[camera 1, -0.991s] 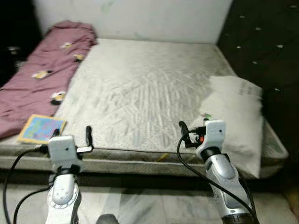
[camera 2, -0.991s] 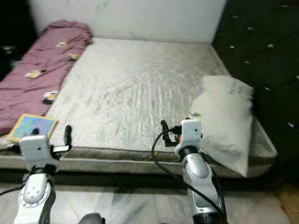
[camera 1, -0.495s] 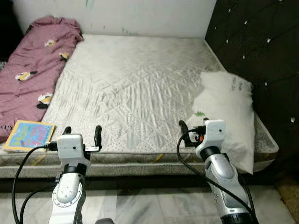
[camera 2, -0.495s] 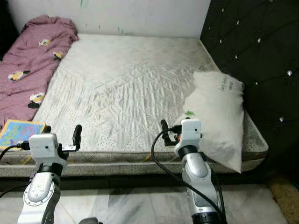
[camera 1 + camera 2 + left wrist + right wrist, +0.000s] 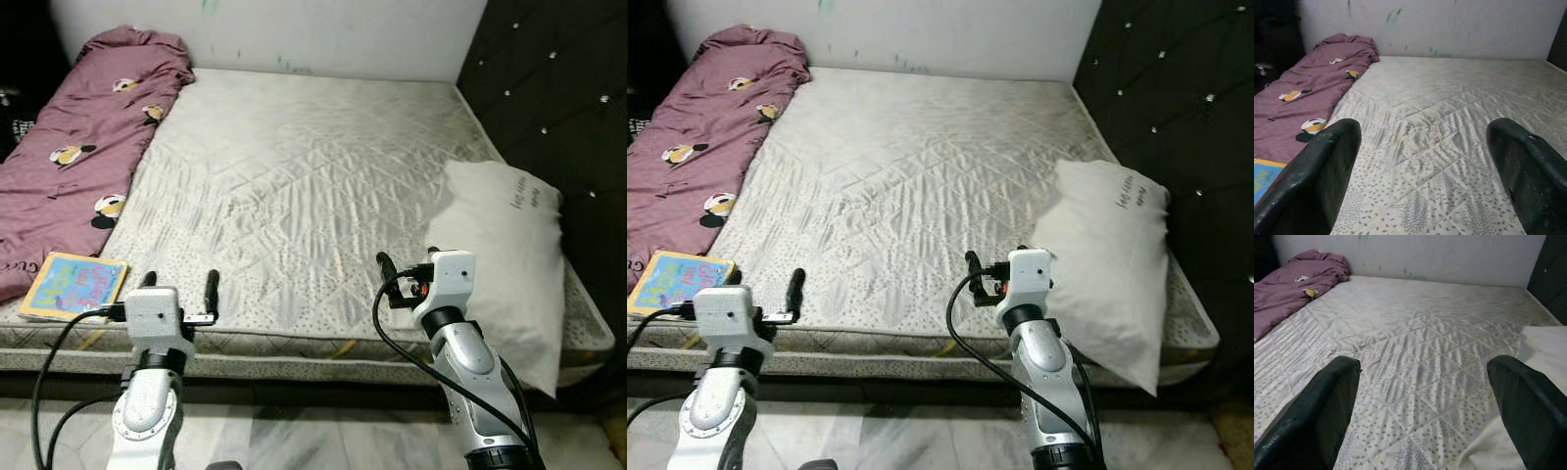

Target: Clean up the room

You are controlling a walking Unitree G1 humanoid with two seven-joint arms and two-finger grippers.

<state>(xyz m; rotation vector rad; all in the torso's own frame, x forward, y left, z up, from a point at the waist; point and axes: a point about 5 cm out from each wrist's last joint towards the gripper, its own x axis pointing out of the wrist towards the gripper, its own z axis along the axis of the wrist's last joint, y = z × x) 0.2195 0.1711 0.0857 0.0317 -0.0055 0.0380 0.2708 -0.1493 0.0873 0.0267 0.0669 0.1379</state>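
A bedroom: bare mattress (image 5: 294, 186), pillow (image 5: 509, 255), blanket (image 5: 88, 147)

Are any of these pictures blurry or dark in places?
The left eye view is sharp; the quilted white mattress is evenly lit, and the far left corner falls into shadow. In the left wrist view the black fingers of the left pincer loom large and soft, while the maroon cartoon-print blanket stays clear.

Maroon cartoon-print blanket (image 5: 88, 127), white speckled quilted mattress (image 5: 304, 186), bright blue book (image 5: 73, 286)
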